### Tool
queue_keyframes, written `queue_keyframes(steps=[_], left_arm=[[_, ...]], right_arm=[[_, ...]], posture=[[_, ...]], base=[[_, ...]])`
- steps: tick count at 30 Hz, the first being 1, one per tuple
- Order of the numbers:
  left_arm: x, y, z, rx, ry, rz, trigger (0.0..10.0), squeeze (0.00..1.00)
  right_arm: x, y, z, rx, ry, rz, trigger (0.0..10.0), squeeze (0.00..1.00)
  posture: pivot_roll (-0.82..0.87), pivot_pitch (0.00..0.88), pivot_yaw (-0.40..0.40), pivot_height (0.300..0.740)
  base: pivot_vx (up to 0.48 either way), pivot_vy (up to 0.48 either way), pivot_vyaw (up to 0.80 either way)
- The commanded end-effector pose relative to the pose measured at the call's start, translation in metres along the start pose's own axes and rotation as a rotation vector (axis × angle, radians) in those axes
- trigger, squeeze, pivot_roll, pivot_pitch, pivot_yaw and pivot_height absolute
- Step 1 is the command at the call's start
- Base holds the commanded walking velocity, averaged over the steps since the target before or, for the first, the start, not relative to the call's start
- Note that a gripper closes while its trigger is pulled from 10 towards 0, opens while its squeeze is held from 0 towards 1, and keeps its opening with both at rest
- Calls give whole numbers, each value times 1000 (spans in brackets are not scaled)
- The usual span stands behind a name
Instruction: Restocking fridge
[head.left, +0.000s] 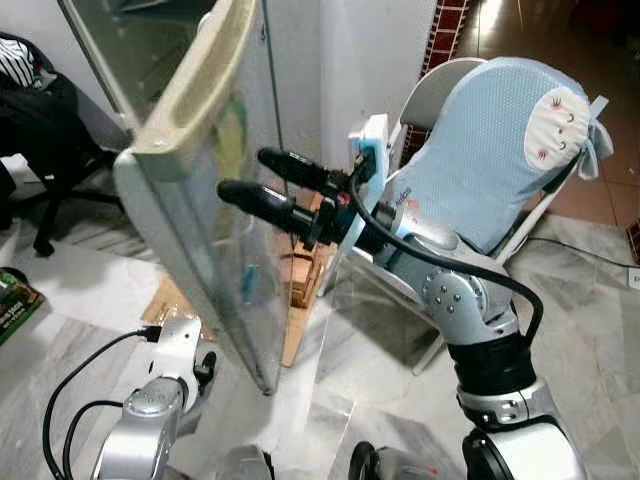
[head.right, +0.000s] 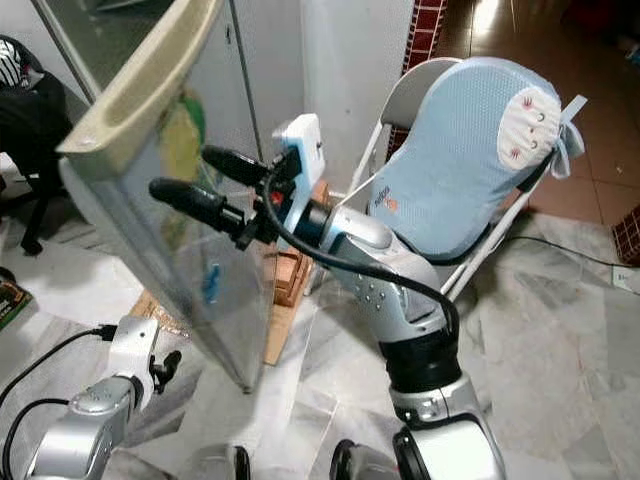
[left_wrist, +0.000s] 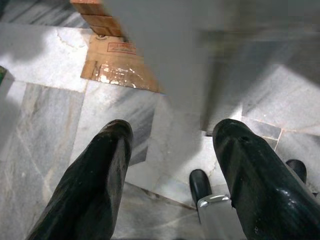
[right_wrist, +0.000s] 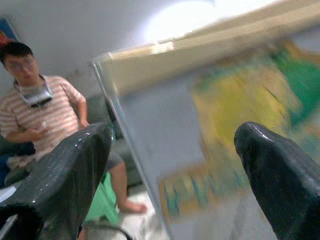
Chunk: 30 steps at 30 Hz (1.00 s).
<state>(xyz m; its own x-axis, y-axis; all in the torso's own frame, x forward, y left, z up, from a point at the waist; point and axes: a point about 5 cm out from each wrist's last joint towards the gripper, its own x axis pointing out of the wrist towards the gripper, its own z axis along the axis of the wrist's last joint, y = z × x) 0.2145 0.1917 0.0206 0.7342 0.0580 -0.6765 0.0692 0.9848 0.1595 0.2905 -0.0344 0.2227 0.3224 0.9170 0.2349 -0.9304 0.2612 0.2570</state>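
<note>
The fridge door (head.left: 215, 170) stands swung open in front of the robot, its grey outer face turned toward the right arm, with a faded yellow and green sticker (right_wrist: 240, 100) on that face. The right tool (head.left: 240, 172) is raised to the door's face, its two black fingers (head.left: 265, 205) spread apart, one above the other, with nothing between them. Their tips lie just beside the door's surface; I cannot tell whether they touch it. In the right wrist view the door's edge runs between the two fingers, and past it a person (right_wrist: 37, 112) in a striped shirt sits in the background.

The left tool (left_wrist: 167, 145) hangs low by the door's bottom corner, pointing at the marble floor (left_wrist: 45, 125), its fingers (left_wrist: 92, 180) apart and empty. A flattened cardboard piece (left_wrist: 117, 62) lies on the floor beneath the door.

Behind the right arm stands a folding chair (head.left: 500, 150) with a light blue cushion cover, near the white wall (head.left: 370, 60).
</note>
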Motion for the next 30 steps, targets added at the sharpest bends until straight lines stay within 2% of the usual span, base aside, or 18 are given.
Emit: queue_keyframes(steps=[1, 5, 8, 9, 12, 13, 15, 17, 18, 20, 23, 27, 30], left_arm=[[-1, 2, 0, 18, 6, 6, 10000, 0], [-1, 1, 0, 23, 3, 5, 10000, 0], [-1, 0, 2, 55, -13, 0, 10000, 0], [-1, 0, 3, 72, -25, -1, 10000, 0], [-1, 0, 5, 78, -38, -4, 10000, 0], [-1, -1, 6, 78, -52, -3, 10000, 0], [0, 0, 8, 79, -67, 3, 10000, 0], [0, 2, 13, 71, -100, 33, 10000, 0], [0, 2, 13, 71, -100, 33, 10000, 0], [1, 4, 16, 55, -118, 56, 10000, 0], [1, 9, 28, -19, -192, 109, 10000, 0], [1, 10, 31, -15, -219, 124, 10000, 0], [3, 7, 30, -14, -220, 116, 10000, 0]], right_arm=[[-2, -2, -6, -19, 49, -27, 10000, 0], [-7, -9, -19, -47, 119, -102, 10000, 0], [-18, -26, -34, -134, 198, -257, 10000, 0], [-29, -37, -42, -185, 236, -358, 10000, 0], [-43, -45, -49, -209, 255, -452, 10000, 0], [-57, -49, -56, -202, 262, -525, 10000, 0], [-72, -53, -63, -214, 275, -597, 10000, 0], [-99, -60, -72, -233, 269, -778, 10000, 0], [-99, -60, -72, -233, 269, -778, 10000, 0], [-113, -62, -77, -242, 262, -857, 10000, 0], [-131, -61, -84, -263, 251, -969, 10000, 0], [-134, -58, -91, -267, 247, -987, 10000, 0], [-137, -57, -98, -276, 249, -1022, 10000, 0]], posture=[[80, 96, 14, 740], [78, 96, 13, 740], [80, 95, 13, 740], [80, 95, 13, 740], [75, 93, 10, 740], [73, 93, 10, 740], [68, 93, 10, 740], [61, 89, 9, 740], [61, 89, 9, 740], [58, 86, 9, 740], [54, 79, 11, 740], [47, 72, 17, 740], [45, 70, 17, 740]], base=[[0, 0, 0], [0, 0, 0], [0, 0, 0], [0, 0, 0], [0, 0, 0], [0, 0, 0], [0, 0, 0], [0, 0, 0], [0, 0, 0], [0, 0, 0], [0, 0, 0], [0, 0, 0], [0, 419, 0]])
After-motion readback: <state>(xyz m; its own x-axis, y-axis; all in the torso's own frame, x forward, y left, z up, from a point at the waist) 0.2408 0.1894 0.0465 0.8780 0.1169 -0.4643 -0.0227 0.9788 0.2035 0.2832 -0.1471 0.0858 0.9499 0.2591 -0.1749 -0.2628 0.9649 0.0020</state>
